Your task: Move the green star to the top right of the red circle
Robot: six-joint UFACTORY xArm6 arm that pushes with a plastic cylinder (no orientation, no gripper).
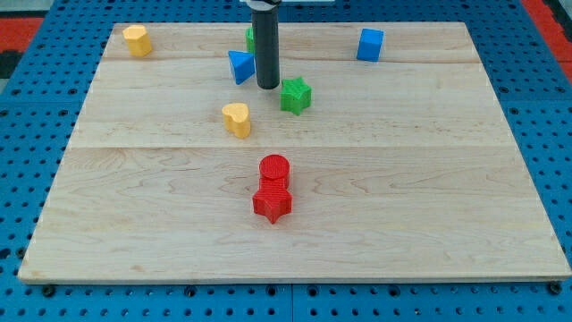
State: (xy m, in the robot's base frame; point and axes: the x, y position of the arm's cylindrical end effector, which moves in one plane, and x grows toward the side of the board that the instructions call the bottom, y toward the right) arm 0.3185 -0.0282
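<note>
You see green star (296,95) far above red circle (274,166), slightly to its right, well apart. My tip (267,86) just beside star's left. No jaws on rod. Task barely started; star needs push down.

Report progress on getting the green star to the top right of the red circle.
Done: my tip sits just to the view's left of the green star, between it and the blue triangle. In hand: whether the tool touches the star cannot be told. Left: nearly everything; the star lies well above the red circle, only slightly to its right, and must come down closer to it.
</note>
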